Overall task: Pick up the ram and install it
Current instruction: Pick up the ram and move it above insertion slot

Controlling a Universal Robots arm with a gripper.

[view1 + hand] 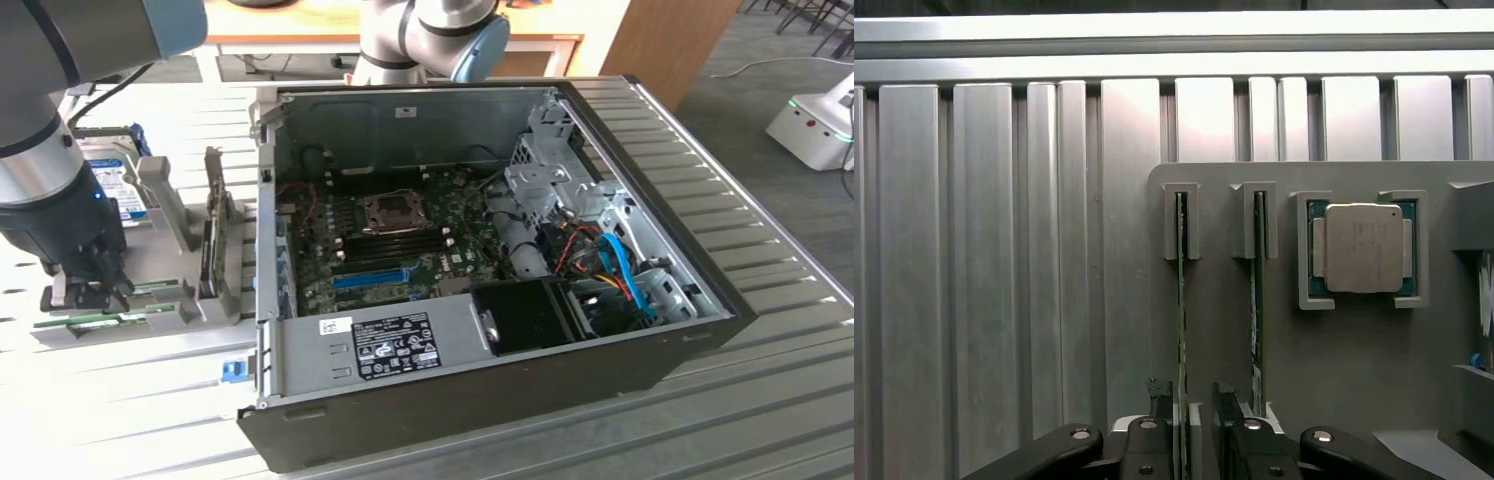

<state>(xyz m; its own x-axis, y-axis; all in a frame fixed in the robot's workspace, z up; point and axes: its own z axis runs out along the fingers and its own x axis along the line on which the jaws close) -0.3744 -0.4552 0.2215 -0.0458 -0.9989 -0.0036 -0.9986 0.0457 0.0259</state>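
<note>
The ram is a thin green stick standing on edge in a slot of the grey holder. My gripper is right over its near end with one black finger on each side. The stick sits close to one finger, and a gap shows on its other side, so the jaws stand open around it. A second alike green stick stands in the neighbouring slot, just outside the other finger. In the exterior view my gripper hangs low over the holder at that view's left.
A silver processor chip lies in a pocket of the holder beside the sticks. The open computer case fills the middle of the slatted metal table, with the motherboard and its blue slot strip inside. A hard drive stands behind the holder.
</note>
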